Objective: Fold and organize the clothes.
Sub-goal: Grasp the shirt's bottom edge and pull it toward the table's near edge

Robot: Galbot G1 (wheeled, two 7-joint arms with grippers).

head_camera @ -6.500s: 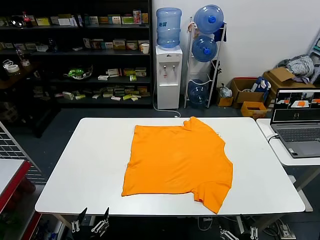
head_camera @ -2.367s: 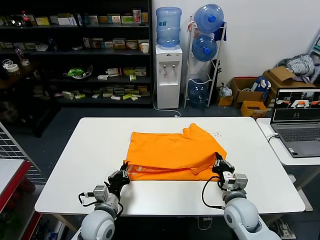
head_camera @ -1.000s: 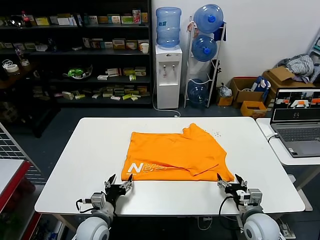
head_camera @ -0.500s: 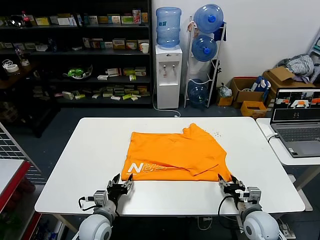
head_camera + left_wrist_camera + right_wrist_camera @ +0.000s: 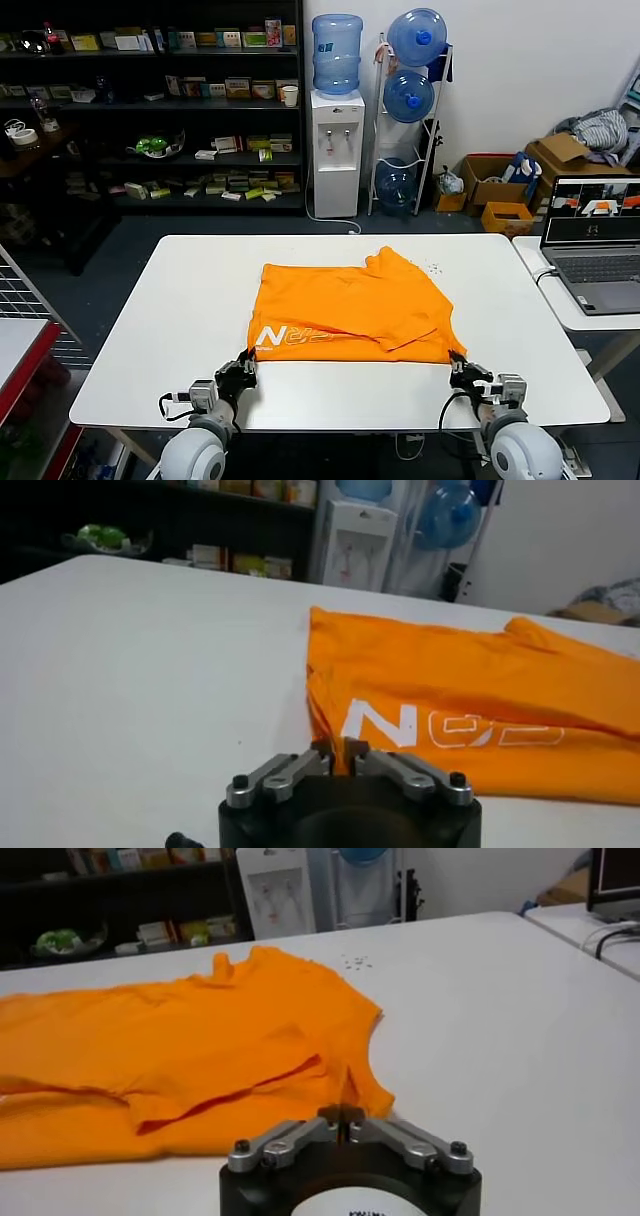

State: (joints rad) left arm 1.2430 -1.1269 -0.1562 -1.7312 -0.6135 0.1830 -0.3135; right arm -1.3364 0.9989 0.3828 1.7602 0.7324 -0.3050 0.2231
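Note:
The orange T-shirt (image 5: 350, 305) lies folded once on the white table (image 5: 170, 320), its near part turned back so white lettering (image 5: 295, 337) shows. My left gripper (image 5: 243, 368) is shut on the shirt's near left corner; in the left wrist view orange fabric (image 5: 470, 715) is pinched between the fingers at the gripper (image 5: 338, 748). My right gripper (image 5: 458, 370) is shut on the shirt's near right corner; in the right wrist view a thin fold of the shirt (image 5: 200, 1048) stands between the fingers at the gripper (image 5: 345, 1116).
A laptop (image 5: 600, 240) sits on a side table to the right. Behind the table stand a water dispenser (image 5: 337, 150), a rack of water bottles (image 5: 410, 110) and dark shelves (image 5: 150, 110). Cardboard boxes with a grey cloth heap (image 5: 600, 130) are at far right.
Both grippers have moved forward to the shirt's near edge and closed on its two near corners; half a second ago they were open just short of it.

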